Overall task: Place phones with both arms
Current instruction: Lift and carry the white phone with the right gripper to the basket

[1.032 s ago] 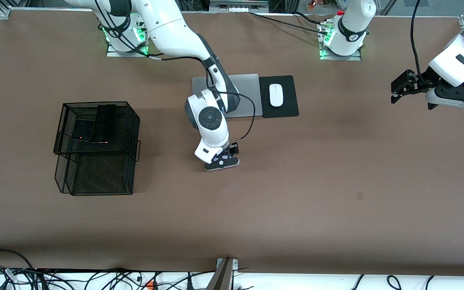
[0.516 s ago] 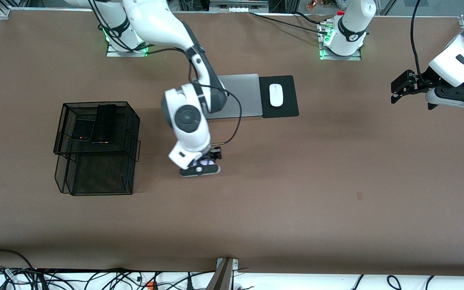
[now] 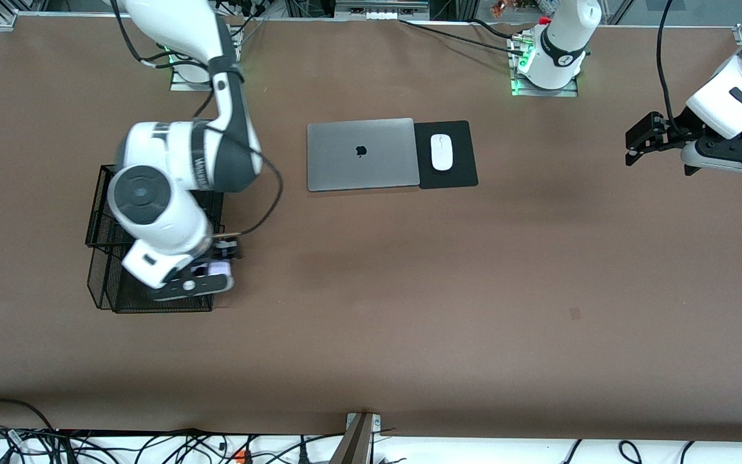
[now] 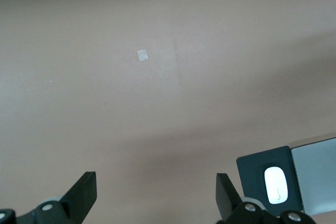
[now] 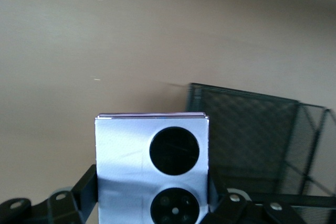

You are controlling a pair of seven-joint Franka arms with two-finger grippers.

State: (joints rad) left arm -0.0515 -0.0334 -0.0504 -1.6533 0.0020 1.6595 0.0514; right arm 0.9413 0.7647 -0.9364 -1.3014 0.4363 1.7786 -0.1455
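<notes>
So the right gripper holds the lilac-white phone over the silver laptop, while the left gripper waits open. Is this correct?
Not quite. The right gripper does hold the lilac-white phone, but over the black mesh basket, not over the silver laptop; the front view shows this. The left gripper does wait open.

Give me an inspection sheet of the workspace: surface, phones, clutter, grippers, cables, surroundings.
Surface: brown table, small pale mark.
Job's things: lilac phone in the right gripper; other phones hidden by the right arm.
Clutter: mesh rack, laptop, mouse on black pad.
Grippers: right gripper shut on the phone over the rack's edge; left gripper waits open over the table's left-arm end.
Cables: tangle along the near edge.
Surroundings: arm bases lit green.
</notes>
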